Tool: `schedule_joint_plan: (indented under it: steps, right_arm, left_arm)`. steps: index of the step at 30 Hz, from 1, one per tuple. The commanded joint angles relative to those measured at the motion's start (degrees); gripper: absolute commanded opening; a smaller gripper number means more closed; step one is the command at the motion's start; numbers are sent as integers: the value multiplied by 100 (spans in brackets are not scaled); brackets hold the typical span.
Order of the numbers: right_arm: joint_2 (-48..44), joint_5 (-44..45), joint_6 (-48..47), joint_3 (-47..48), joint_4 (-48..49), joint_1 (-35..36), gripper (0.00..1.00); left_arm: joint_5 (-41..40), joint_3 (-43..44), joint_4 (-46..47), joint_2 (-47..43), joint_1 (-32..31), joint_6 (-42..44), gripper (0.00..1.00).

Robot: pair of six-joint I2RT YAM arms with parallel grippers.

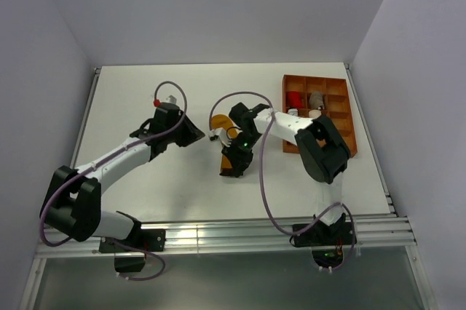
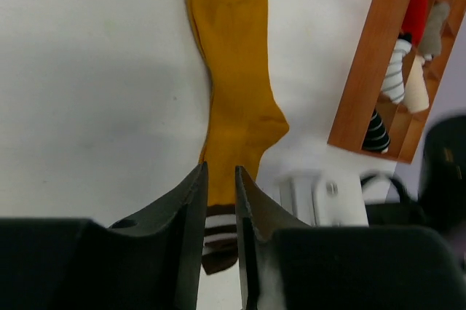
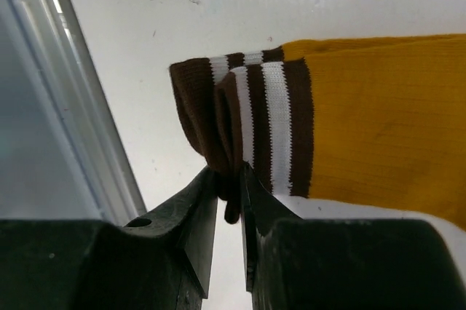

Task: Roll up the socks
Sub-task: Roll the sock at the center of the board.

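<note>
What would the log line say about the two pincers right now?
right pincer: shut on mustard sock cuff | left pincer: nearly shut in the air left of the sock, empty

The mustard sock (image 3: 386, 135) is soft, matt knitted cloth, ribbed at its brown-and-white cuff (image 3: 266, 128), which sits between the 2 matt black plastic fingers (image 3: 186, 223) of the right gripper (image 3: 229, 172). Beneath that gripper the bench (image 3: 218, 19) is smooth white with a faint sheen, and the rail (image 3: 105, 157) to its left looks like pale ribbed metal. Ahead and to the right of the left gripper (image 2: 218, 172), the tray (image 2: 364, 84) looks like smooth brown wood.
</note>
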Motion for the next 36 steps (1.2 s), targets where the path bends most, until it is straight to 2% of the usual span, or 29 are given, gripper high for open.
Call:
schedule_joint_plan:
  steps: [1,3,7,15,19,24,36]
  right_arm:
    - [668,-891,-513,537,-1221,-388,24]
    - [1063,-1128,-627,765,-1643,-529,24]
    - [1460,-1094,-408,933,-1723,-670,24]
    - [2040,-1147,-276,1478,-2162,-855,24]
    - [2173,-1103,-179,1557,-2171,-934,24]
    - [2305,-1129,-144,1663,-2250,-1004,23]
    - [2498,-1182,-153,1838,-2418,-1101,23]
  left_arm:
    - [-153,-312,966,21,-323,-167,27]
    - [-73,-585,1527,91,-543,-185,25]
    - [23,-910,2161,319,-895,-141,20]
    - [331,-1394,3277,733,-1414,175,20]
    - [698,-1491,3761,1031,-1546,386,24]
    - [1139,-1658,4500,1392,-1669,720,38]
    - [1974,-1895,5414,1858,-1722,940,41]
